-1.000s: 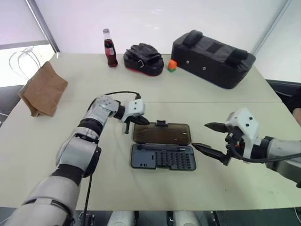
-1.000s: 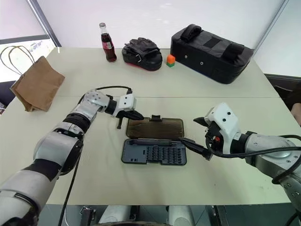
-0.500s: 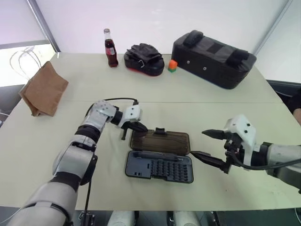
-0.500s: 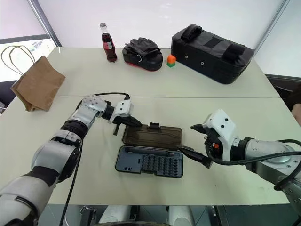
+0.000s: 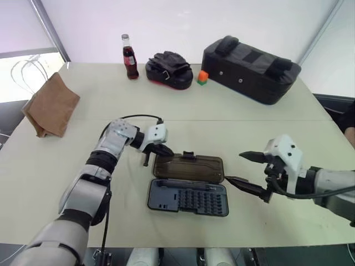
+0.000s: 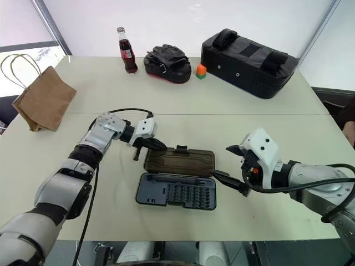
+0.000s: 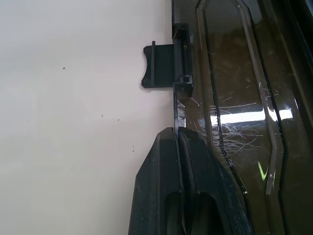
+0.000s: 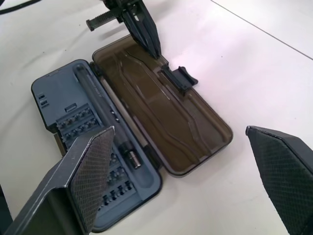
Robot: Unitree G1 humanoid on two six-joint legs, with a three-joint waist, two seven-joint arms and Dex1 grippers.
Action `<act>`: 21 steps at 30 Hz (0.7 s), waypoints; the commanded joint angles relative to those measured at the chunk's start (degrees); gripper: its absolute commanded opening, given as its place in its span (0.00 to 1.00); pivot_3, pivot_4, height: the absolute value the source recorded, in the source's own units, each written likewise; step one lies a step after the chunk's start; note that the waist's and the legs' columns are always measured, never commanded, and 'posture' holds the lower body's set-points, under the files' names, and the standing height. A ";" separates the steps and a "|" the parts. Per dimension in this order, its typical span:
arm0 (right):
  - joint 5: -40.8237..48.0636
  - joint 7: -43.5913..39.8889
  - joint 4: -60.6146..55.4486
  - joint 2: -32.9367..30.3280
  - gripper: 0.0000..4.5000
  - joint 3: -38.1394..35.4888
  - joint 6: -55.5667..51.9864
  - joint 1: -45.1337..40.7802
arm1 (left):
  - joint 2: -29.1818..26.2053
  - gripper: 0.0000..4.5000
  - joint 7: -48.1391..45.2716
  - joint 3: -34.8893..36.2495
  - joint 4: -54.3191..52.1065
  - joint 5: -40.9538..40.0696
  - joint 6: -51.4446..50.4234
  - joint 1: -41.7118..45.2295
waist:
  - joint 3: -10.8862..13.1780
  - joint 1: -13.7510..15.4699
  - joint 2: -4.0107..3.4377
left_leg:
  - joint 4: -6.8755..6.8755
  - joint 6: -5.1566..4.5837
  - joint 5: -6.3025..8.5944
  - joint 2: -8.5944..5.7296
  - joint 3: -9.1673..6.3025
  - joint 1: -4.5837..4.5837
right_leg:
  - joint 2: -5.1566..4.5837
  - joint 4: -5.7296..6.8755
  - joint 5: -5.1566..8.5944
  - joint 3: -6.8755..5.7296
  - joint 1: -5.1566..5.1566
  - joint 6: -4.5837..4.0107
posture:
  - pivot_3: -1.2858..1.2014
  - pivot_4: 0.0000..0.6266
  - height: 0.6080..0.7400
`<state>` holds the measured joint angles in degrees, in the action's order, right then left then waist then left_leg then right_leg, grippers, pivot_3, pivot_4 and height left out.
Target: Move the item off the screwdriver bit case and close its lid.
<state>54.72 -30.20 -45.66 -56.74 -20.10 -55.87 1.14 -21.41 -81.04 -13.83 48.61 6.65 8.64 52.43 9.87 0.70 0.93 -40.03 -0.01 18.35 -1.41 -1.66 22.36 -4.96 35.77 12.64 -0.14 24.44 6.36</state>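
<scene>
bag: brown paper bag (image 5: 51,105) sits upper left of the frame on the table (image 5: 166,105), well apart from the case. I count the move-off step as done.
case: screwdriver bit case (image 5: 188,196) lies open, lower centre of the frame, bits and driver exposed.
lid: lid (image 5: 189,167) is laid flat on the table, just above the tray in the frame, latch tab (image 5: 189,155) on its far edge.
change: over the last second the case and lid have slid a little toward the lower left of the frame and twisted slightly; over the last half second nothing much moved. My left arm has drawn back with it.
left claw: left gripper (image 5: 161,149) has its fingers pressed together, tips on the left part of the lid's far edge, next to the latch tab. The left wrist view shows the lid edge running between the tips, so I read it as pinched.
right claw: right gripper (image 6: 226,165) has its fingers spread wide, holding nothing, and hovers just beside the right end of the case.
meaning: the lid hasn't lifted yet. My guess is the next move is to let go of its edge. Risk is the case sliding again rather than the lid hinging.
</scene>
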 commanded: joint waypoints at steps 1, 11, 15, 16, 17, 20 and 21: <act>-0.51 -0.38 -0.03 0.45 1.00 -0.12 1.40 -0.61 | -1.44 0.01 1.71 0.56 -4.30 -1.08 -2.70 -1.42 | 0.00 -0.02 0.00 | 0.00 0.00 0.00 0.00 0.00 -0.01 | 0.00 0.02 0.00 0.00 0.00 0.00 | 0.52 0.24 1.00; -1.36 -1.19 0.99 0.28 1.00 0.75 1.93 -1.58 | -1.98 0.01 3.75 0.47 -8.49 -2.26 -5.27 -3.12 | 0.00 -0.01 0.00 | -0.01 0.00 0.00 0.01 0.00 -0.02 | 0.00 0.03 0.00 0.01 0.00 0.00 | 0.52 0.24 1.00; -1.67 -1.29 1.18 0.33 1.00 1.08 1.98 -1.89 | -1.46 0.01 5.72 0.83 -7.36 -2.37 -3.64 -2.58 | 0.00 0.03 0.00 | -0.01 0.00 0.00 0.00 0.00 -0.02 | -0.01 0.03 0.00 0.01 0.00 0.00 | 0.52 0.24 1.00; -1.73 -1.28 1.18 0.36 1.00 1.09 1.97 -1.90 | -1.42 0.01 6.03 0.86 -7.14 -2.42 -3.54 -2.51 | 0.00 0.03 0.00 | -0.01 0.00 0.00 0.00 0.00 -0.01 | -0.01 0.03 0.00 0.01 0.00 0.00 | 0.52 0.24 1.00; -1.77 -1.24 1.10 0.42 1.00 1.08 1.96 -1.83 | -1.33 0.01 6.19 1.08 -7.02 -2.77 -4.01 -2.50 | 0.00 0.03 0.00 | -0.01 0.00 0.00 0.00 0.00 -0.01 | -0.02 0.03 0.00 0.01 0.00 0.00 | 0.52 0.24 1.00; -1.85 -1.11 1.02 0.52 1.00 1.06 1.91 -1.71 | -1.31 0.14 5.37 1.35 -7.40 -3.99 -5.78 -2.61 | 0.00 0.05 0.00 | -0.01 0.00 0.00 0.00 0.00 -0.01 | -0.02 0.02 0.00 0.01 0.00 0.00 | 0.52 0.24 1.00; -1.87 -1.10 1.02 0.53 1.00 1.04 1.90 -1.66 | -1.38 0.20 4.66 1.29 -8.01 -4.56 -6.63 -2.89 | 0.00 0.03 0.00 | -0.01 0.00 0.00 0.00 0.00 -0.01 | -0.02 0.02 0.00 0.01 0.00 0.00 | 0.52 0.24 1.00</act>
<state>53.01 -31.32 -44.19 -56.59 -18.48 -54.70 -0.13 -22.76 -75.97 -13.75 42.13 4.05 2.90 49.00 9.87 0.73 0.93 -40.04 0.00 18.35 -1.41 -1.66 22.35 -4.98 35.79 12.64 -0.14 24.44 6.35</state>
